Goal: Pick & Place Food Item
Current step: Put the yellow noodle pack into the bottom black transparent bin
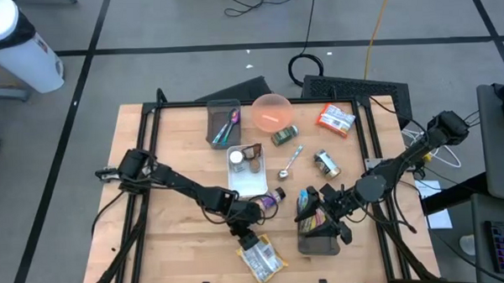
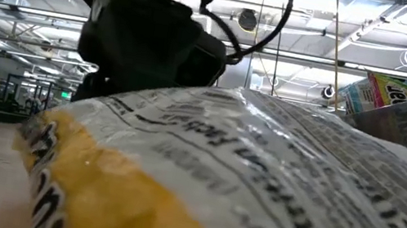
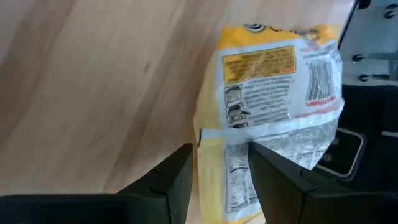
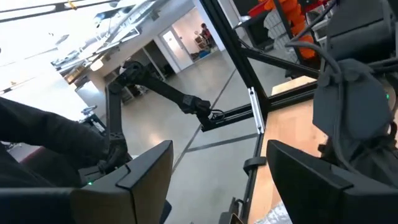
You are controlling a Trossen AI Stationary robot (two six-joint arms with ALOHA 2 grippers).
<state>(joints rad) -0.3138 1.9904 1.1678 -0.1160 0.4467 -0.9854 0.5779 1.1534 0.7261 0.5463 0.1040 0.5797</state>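
Lying flat on the light wooden table (image 1: 177,152), near its front edge: crinkled yellow-and-clear plastic snack packet (image 1: 262,259). Poised partly open at one end of that packet: left gripper (image 1: 249,241). Hovering open above the dark rectangular bin (image 1: 319,242): right gripper (image 1: 332,214).

A snack bag (image 1: 262,259) is lying at the table's (image 1: 165,170) bottom edge, centre of the frame. Just above it the left gripper (image 1: 249,240) is sitting. To its right a bin (image 1: 320,242) is standing (the right gripper (image 1: 328,208) is hanging over it). A bowl (image 1: 272,112) is resting at upper centre, a box (image 1: 335,119) to its right, a tray (image 1: 224,121) to its left.
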